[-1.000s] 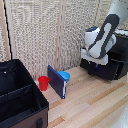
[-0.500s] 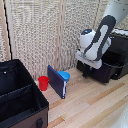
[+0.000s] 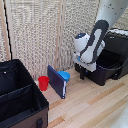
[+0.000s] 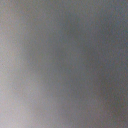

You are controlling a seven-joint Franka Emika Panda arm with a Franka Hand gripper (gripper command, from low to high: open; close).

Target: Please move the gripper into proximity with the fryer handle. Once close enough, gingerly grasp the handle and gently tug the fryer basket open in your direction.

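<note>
The gripper [image 3: 83, 71] is hanging at the rigid, glossy fryer basket [image 3: 102, 67], most likely on the handle; finger state is hidden, so cannot tell how far the fingers are closed or open.

In the exterior view the white-and-grey arm enters from the upper right corner of the frame and slopes down toward the centre right. A dark grey band runs along its lower link. Its white blocky hand [image 3: 83, 70] sits low at right of centre, pointing downward. Its fingers are hidden, so their spread cannot be told. The wrist view is only grey blur.
</note>
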